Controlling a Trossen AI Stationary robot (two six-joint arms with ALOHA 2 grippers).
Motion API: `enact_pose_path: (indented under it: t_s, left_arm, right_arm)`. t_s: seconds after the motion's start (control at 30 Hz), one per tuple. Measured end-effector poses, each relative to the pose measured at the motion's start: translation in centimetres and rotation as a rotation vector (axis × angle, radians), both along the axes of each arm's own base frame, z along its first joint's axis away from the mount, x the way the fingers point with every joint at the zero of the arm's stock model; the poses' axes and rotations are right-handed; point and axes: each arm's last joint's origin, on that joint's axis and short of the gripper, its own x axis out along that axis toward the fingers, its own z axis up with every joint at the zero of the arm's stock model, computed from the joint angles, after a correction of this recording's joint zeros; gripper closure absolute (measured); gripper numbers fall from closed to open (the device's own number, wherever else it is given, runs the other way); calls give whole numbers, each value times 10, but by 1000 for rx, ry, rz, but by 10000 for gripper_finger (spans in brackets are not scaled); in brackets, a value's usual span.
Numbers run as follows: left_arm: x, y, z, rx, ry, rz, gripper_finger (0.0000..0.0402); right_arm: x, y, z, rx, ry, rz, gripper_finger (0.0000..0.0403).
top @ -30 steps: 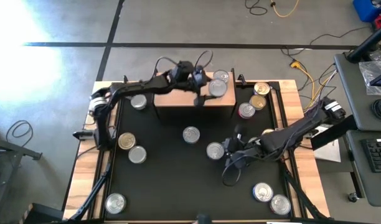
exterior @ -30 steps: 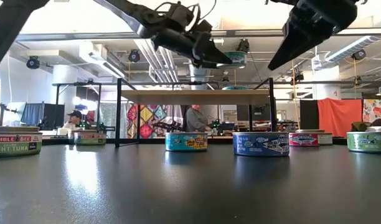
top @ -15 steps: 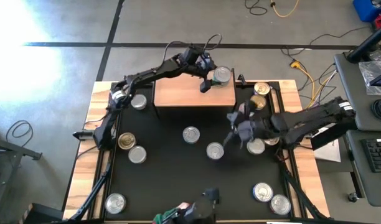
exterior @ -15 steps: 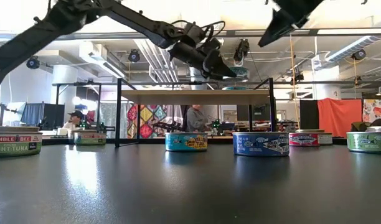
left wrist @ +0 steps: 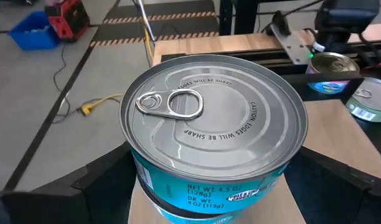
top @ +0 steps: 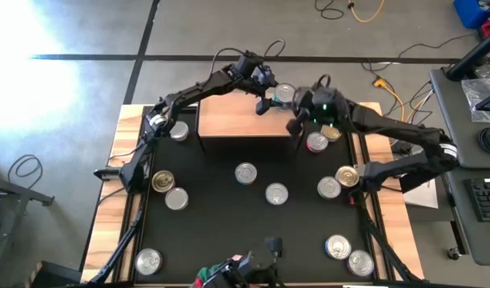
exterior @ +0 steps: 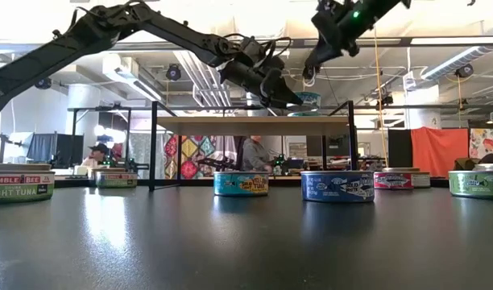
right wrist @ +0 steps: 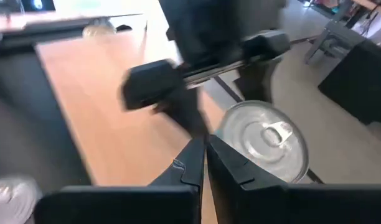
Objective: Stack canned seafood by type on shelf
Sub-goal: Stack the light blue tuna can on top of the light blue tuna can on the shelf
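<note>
The shelf (top: 237, 122) stands at the table's far side. On its far right corner is a silver-lidded, teal-labelled can (top: 286, 94) (left wrist: 215, 118), which seems to rest on a second can (exterior: 304, 113) below it. My left gripper (top: 272, 100) reaches in from the left and is shut on the upper can. My right gripper (top: 297, 126) (right wrist: 204, 157) is shut. It hovers above the shelf's right end, just near of that can, and touches nothing. My left gripper has the upper can's side wall (left wrist: 147, 177) between its two fingers (left wrist: 103, 186), one on each side. It comes slanting from above and from the table's left. The can stands upright with its lid level, and its base seems to rest on the can beneath.
Several more cans stand on the black mat: silver lids at mid-table (top: 246, 172) (top: 276, 193), gold lids on the left (top: 162, 181) and right (top: 347, 176), and a cluster right of the shelf (top: 317, 142). Others stand near the near corners (top: 149, 260) (top: 338, 246).
My left gripper carried the can toward the far edge and a little right, then lowered it over the shelf's far right corner. My right arm rose from the mid-right of the table and swung toward the far edge, to the shelf's right end.
</note>
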Motion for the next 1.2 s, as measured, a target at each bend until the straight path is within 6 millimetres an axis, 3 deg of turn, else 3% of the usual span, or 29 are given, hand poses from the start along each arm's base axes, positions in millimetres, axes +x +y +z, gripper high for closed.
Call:
enact_pose_path:
  t_s: [0.2,0.47,1.2]
  left_arm:
    - [0,0,-8,-1,9,-20,59]
    - [-4,7,-9,-1,-7,-19,61]
    - [-1,9,-13,-73,-41,34,59]
  right_arm:
    - [-1,-38,-12,59,-36,-21,390]
    - [5,-63,-29,86,29,-49,390]
    - [15,-75,-37,96,52,-61,390]
